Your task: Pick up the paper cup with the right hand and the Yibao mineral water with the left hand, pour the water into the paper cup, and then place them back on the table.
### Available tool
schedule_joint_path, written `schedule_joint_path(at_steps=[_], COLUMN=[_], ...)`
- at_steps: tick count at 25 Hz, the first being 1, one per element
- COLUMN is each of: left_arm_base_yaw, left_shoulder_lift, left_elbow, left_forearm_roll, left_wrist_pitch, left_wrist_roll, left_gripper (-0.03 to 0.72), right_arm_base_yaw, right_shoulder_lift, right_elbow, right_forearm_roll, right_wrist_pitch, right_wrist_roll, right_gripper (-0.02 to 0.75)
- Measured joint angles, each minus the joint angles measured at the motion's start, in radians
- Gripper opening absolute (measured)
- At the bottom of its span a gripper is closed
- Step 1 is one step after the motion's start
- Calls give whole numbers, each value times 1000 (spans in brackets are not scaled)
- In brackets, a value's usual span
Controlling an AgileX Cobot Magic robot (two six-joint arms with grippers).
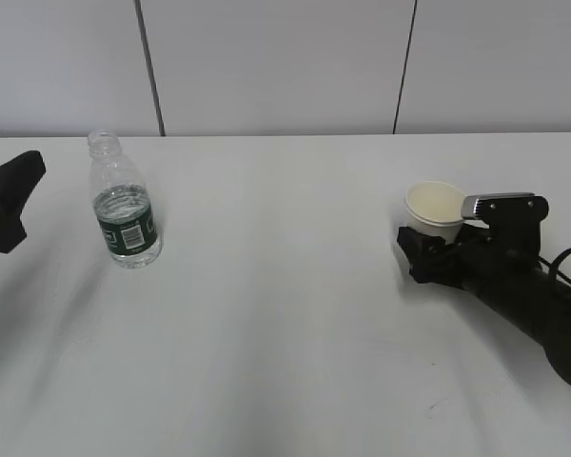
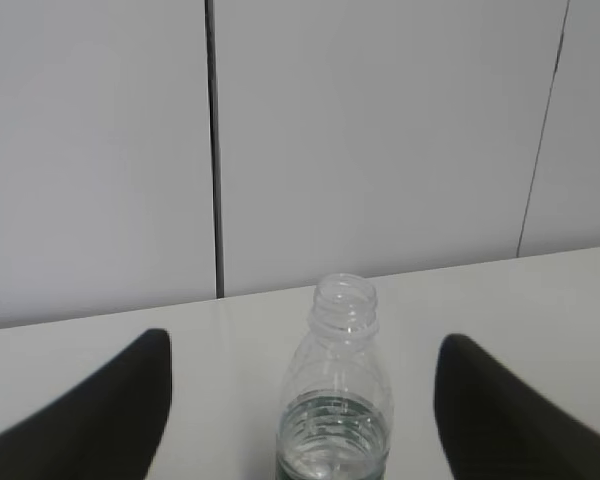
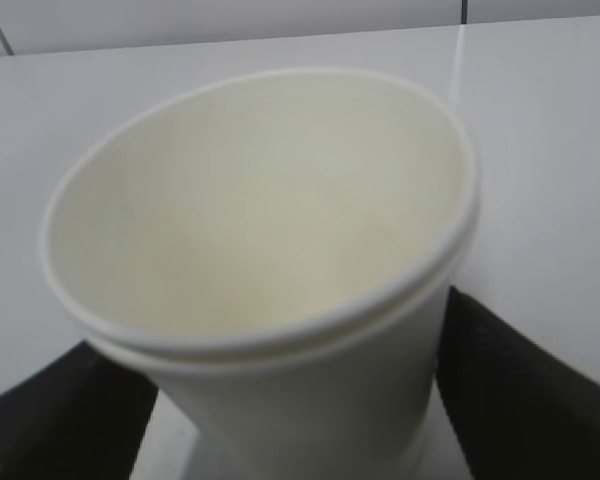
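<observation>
Currently we see:
Right end effector [image 3: 300, 400]: wide, around cup [image 3: 270, 260], no clear grip.
Left end effector [image 2: 300, 420]: wide, bottle [image 2: 335, 400] ahead of fingers, untouched.
Surface [image 1: 285, 314]: carries both.

This looks like a robot test room or lab — bare and staged, not lived in. A plain white table [image 1: 285, 314] fills the view. Directly behind the table stands a wall of pale grey panels [image 1: 276, 67] split by thin dark vertical seams [image 1: 149, 67]. Black robot arms [image 1: 528, 295] rest on the table — nothing decorative shows.
</observation>
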Motion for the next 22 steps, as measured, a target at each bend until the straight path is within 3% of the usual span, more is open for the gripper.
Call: schedule_joint_path(at_steps=[8,14,22], left_arm_base_yaw=[0,0,0], left_shoulder_lift=[0,29,150], left_elbow=[0,41,51], left_forearm_roll=[1,4,100], left_wrist_pitch=[3,-7,-85], left_wrist_roll=[0,0,0], left_gripper=[501,501,501], right_arm_base_yaw=[0,0,0], right_shoulder_lift=[1,1,1], right_elbow=[-4,-5,-6], right_forearm_roll=[6,8,8], right_wrist_pitch=[0,0,0], right_wrist_roll=[-2,-2,-2], right_gripper=[657,573,530])
